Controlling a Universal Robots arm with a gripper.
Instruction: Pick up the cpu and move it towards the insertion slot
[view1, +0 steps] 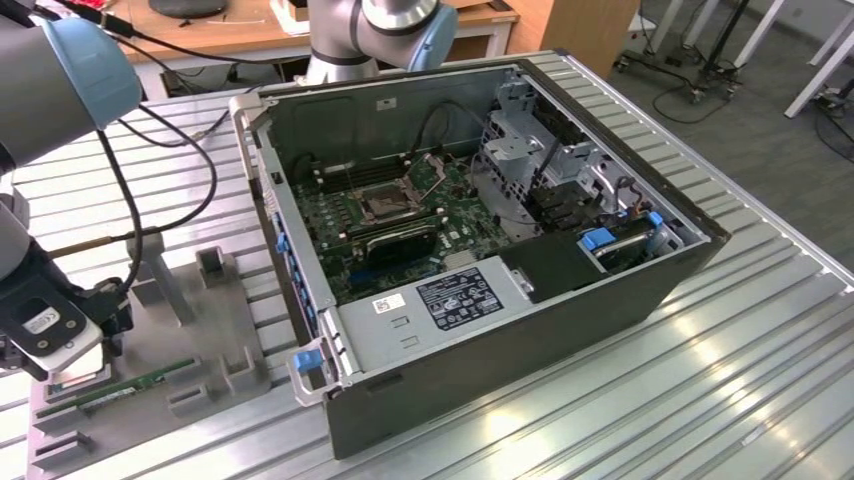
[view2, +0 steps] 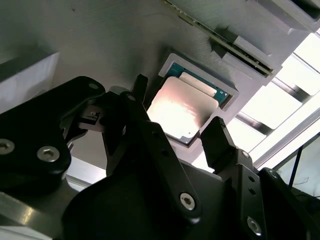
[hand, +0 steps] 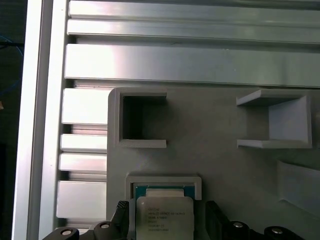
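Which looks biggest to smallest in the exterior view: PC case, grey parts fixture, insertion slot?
1. PC case, clearly largest
2. grey parts fixture
3. insertion slot, clearly smallest

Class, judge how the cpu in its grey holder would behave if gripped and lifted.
Probably stiff: the cpu is a flat chip with a metal top. Likely slippery, since that top glares. Being flat, it shouldn't roll, though seated in the grey holder it offers only thin edges.

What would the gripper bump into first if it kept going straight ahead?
Probably the cpu, lying in its grey tray pocket straight ahead of the open gripper. The gap is hard to judge.
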